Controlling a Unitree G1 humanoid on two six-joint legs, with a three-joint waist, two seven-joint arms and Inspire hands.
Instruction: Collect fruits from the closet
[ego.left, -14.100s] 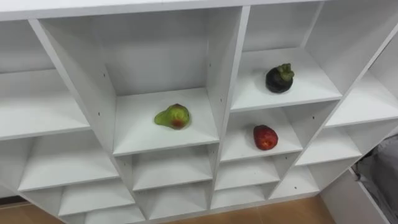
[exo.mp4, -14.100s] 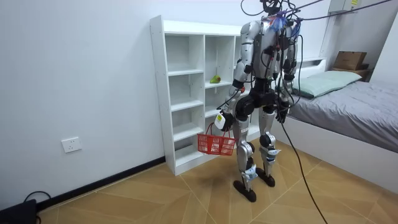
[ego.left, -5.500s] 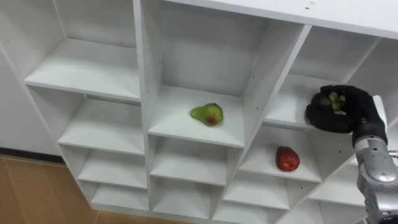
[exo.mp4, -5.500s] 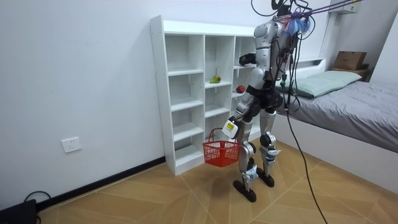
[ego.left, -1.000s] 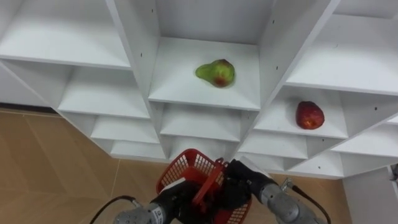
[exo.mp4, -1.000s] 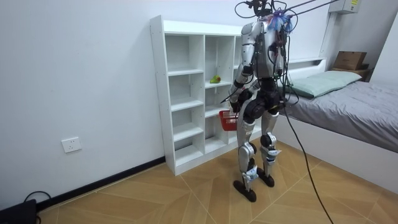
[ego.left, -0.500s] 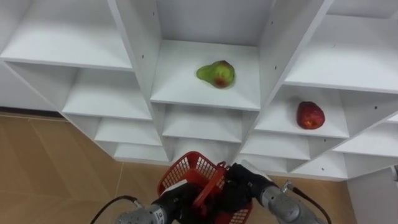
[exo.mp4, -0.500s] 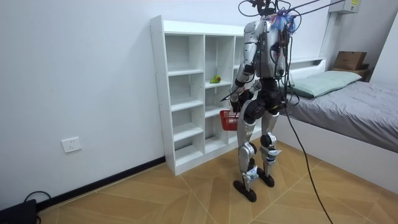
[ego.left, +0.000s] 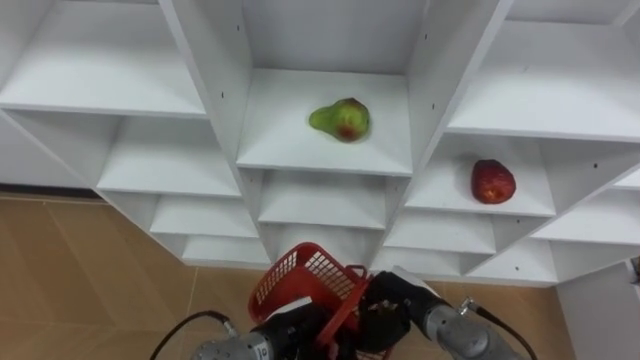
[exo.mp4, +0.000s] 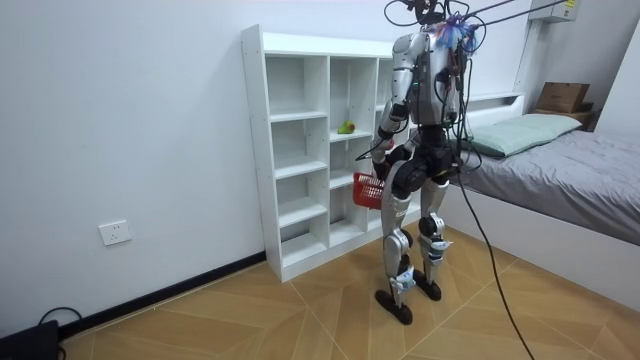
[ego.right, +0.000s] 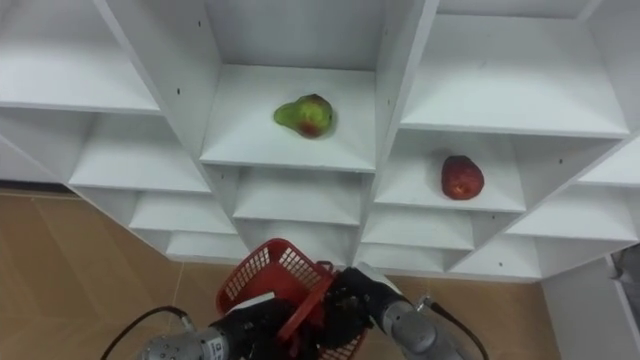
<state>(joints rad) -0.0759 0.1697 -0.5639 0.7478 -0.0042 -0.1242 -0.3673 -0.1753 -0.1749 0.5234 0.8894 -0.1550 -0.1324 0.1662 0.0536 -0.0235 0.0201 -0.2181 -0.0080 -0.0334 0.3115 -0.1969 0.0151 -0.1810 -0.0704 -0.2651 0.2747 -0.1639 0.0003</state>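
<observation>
The basket (ego.left: 295, 282), being gripped by the curled left hand (ego.left: 292, 326), could be tipped by the right hand (ego.left: 388, 305) (grasp untellable) inside it, while pear (ego.left: 340, 119) and red fruit (ego.left: 493, 181) are being left shelved.

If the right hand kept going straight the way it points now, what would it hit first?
Probably the red plastic basket: the right hand points toward its handle and inside, close by, though depth is unclear.
</observation>
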